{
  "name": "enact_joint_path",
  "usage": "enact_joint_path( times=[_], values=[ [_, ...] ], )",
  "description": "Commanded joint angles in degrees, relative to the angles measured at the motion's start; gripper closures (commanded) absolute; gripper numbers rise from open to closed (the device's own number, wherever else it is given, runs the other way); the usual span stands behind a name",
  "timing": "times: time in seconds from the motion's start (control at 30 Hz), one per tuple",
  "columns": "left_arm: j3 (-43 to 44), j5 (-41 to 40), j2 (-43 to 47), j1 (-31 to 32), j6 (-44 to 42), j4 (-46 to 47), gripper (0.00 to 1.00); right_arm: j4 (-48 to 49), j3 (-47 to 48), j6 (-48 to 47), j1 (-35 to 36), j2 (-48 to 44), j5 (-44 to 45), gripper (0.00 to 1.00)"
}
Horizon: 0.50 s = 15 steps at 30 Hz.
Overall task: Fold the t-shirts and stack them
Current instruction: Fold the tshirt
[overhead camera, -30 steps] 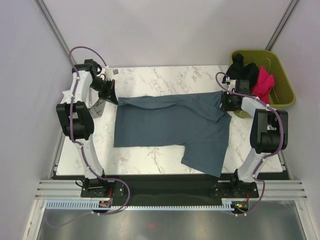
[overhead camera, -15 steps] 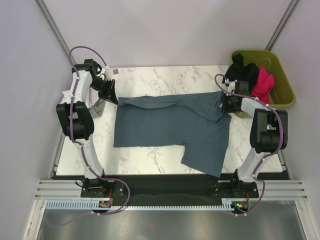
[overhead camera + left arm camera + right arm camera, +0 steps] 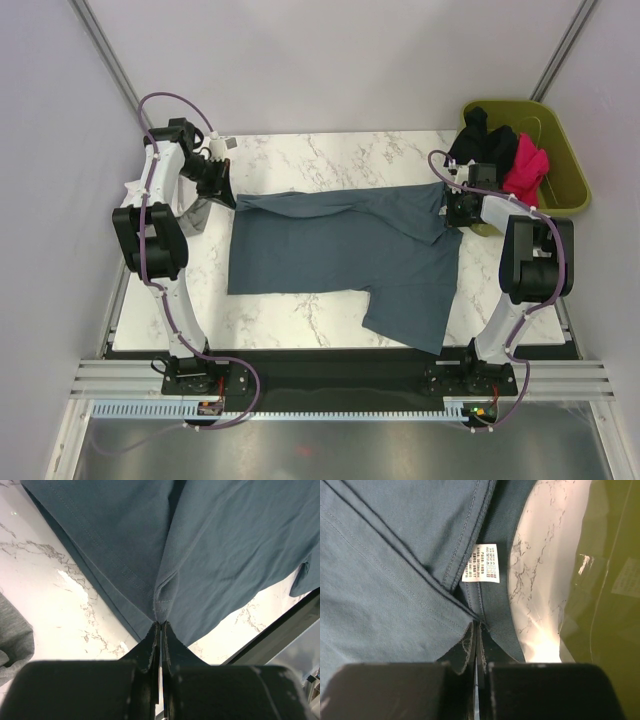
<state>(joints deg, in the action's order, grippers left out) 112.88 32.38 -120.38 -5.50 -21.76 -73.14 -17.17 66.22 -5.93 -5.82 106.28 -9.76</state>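
- White marbled tabletop (image 3: 330, 155) stands between pale walls, with both arms' bases at its near edge.
- A blue-grey t-shirt (image 3: 340, 250) lies spread out flat across the middle of it. One flap hangs down toward the near edge on the shirt's right side.
- At the shirt's far left corner, the left hand (image 3: 160, 630) has its fingers pressed together on a pinch of the hem. The cloth puckers up into the tips.
- At the shirt's far right corner, the right hand (image 3: 476, 630) is at a folded edge of the same shirt, fingers together.
- A white care label (image 3: 481, 562) sits on the cloth just beyond those fingertips.
- To the right of the shirt, past the tabletop's corner, stands an olive-green bin (image 3: 567, 188).
- A black shirt (image 3: 490, 140) and a pink shirt (image 3: 525, 170) are bunched in the bin and spill over its rim.
- To the left of the blue-grey shirt, a bit of grey cloth (image 3: 12, 630) shows on the marble, apart from the hem.
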Motion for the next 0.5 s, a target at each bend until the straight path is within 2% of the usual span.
enact_joint_path(
  times=[0.0,0.47],
  values=[
    [1.73,1.99,-0.12,-0.04,1.46,0.46,0.98,-0.41,1.81,3.47,-2.61,-0.19,4.31,1.0],
    [1.73,1.63,3.39,-0.13,3.3,3.62,0.98,-1.2,7.88,3.12,0.82,-9.77,1.58,1.0]
  ],
)
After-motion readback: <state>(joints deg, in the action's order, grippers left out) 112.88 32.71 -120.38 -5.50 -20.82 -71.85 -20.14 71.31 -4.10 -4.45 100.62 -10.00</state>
